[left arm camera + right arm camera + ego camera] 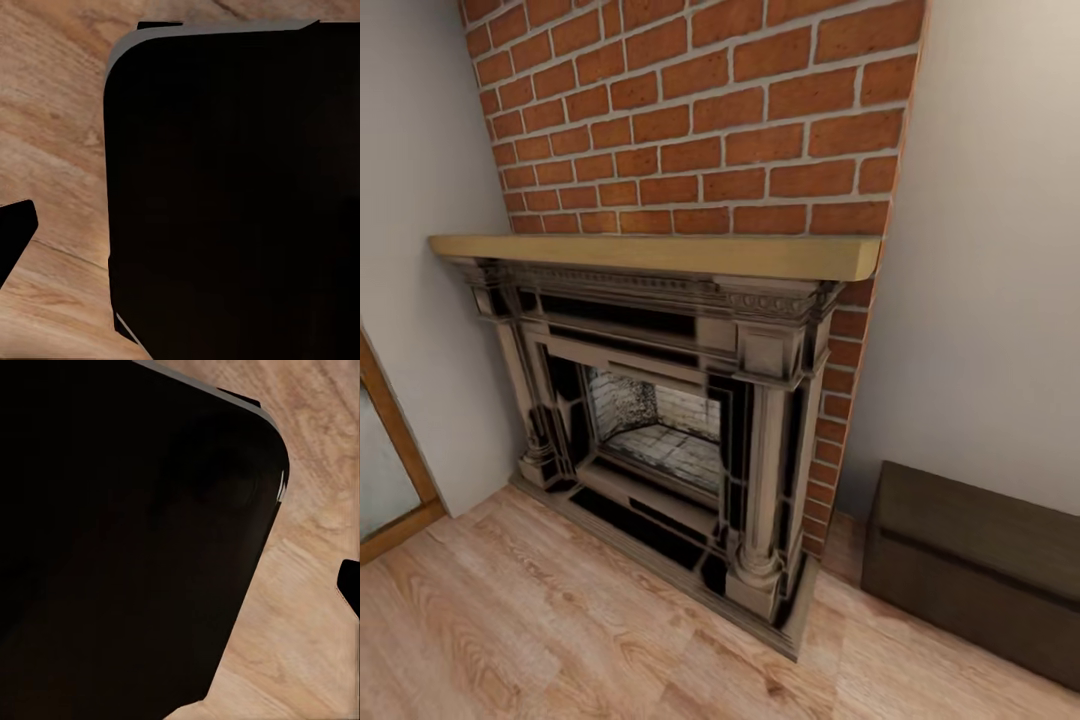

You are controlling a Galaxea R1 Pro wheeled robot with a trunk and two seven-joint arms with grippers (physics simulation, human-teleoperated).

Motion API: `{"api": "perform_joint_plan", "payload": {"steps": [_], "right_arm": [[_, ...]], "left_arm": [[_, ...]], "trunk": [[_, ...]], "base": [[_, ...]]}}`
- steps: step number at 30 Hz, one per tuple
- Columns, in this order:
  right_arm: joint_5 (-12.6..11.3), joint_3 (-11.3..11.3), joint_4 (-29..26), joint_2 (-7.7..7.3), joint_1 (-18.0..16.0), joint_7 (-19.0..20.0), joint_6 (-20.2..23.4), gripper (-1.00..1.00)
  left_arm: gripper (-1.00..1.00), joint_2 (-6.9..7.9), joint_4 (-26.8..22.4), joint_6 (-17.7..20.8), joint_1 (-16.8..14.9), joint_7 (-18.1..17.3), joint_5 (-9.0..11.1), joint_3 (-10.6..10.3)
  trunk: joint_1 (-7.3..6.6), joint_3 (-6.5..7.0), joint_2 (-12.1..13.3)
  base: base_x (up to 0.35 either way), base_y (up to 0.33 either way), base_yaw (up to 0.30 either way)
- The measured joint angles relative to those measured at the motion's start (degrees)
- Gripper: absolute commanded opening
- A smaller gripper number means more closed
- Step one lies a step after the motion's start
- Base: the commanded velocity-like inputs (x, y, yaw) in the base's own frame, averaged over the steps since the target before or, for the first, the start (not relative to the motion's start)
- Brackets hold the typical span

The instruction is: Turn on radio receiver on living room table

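The radio receiver and the low coffee table are out of view. The head view faces a fireplace [660, 430] in a brick wall. In the left wrist view a large black rounded body [232, 195] hangs over the light wood plank floor [52, 112], and a dark pointed tip [15, 232] pokes in at the edge. The right wrist view has the same kind of black body [127, 540] over the floor [315, 585], with a small dark tip [350, 585] at the edge. The frames do not let me tell how either gripper's jaws stand.
A pale wooden mantel [660, 255] tops the dark carved surround, with a red brick chimney breast [700, 120] above. A low dark chest [980, 560] sits against the wall at the right. A wooden door frame [390, 450] stands at the left. Wood floor [510, 630] lies in front.
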Motion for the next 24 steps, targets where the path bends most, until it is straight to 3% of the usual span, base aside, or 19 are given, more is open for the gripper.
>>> {"api": "perform_joint_plan", "payload": {"steps": [24], "right_arm": [[0.0, 0.0, 0.0, 0.08, 0.0, -0.1, 0.0, 1.0]], "left_arm": [[1.0, 0.0, 0.0, 0.0, 0.0, 0.0, 0.0, 0.0]], "trunk": [[0.0, 0.0, 0.0]], "base": [[0.0, 0.0, 0.272]]}}
